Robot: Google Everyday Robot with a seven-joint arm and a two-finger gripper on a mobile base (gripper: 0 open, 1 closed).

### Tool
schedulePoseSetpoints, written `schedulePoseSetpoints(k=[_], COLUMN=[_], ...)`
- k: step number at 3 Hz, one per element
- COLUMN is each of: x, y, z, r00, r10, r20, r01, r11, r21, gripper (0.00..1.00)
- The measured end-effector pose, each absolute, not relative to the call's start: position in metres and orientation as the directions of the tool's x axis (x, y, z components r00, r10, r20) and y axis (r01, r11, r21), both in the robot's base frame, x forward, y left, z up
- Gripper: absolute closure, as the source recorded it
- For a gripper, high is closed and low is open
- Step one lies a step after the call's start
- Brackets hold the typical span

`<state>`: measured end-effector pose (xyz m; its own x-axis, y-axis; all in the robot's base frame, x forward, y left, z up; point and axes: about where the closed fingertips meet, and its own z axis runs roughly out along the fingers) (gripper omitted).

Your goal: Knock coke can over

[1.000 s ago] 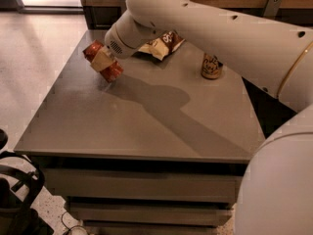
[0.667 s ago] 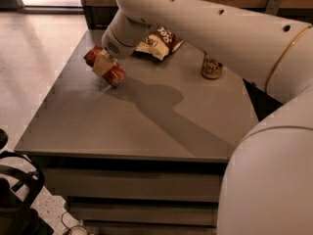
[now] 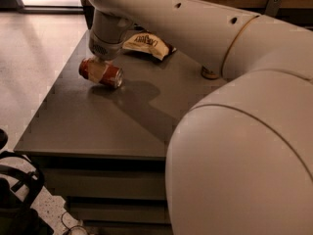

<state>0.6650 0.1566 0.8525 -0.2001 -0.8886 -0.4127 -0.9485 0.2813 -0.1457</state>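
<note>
Your end effector (image 3: 99, 69) presses on the can (image 3: 111, 75), tipped nearly flat on the desk (image 3: 98, 126), so the knock-over looks done. You cannot tell whether it grips the can.

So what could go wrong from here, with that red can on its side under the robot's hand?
The coke can lies tipped near the left edge of the table; it might roll off onto the floor. The gripper sits right on it, so pulling away could drag it along. The arm hangs low over the chip bag and may sweep it.
</note>
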Motion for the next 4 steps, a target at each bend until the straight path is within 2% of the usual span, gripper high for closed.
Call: schedulePoseSetpoints(k=[2,3,4], x=[0.665,0.665,0.665], y=[0.184,0.184,0.185], z=[0.833,0.834,0.832], r00=[-0.130,-0.130,-0.130], r10=[-0.923,-0.923,-0.924], r20=[-0.363,-0.363,-0.361], r01=[-0.978,-0.978,-0.979], r11=[0.179,0.179,0.177], r21=[-0.105,-0.105,-0.102], gripper=[1.00,0.81,0.58])
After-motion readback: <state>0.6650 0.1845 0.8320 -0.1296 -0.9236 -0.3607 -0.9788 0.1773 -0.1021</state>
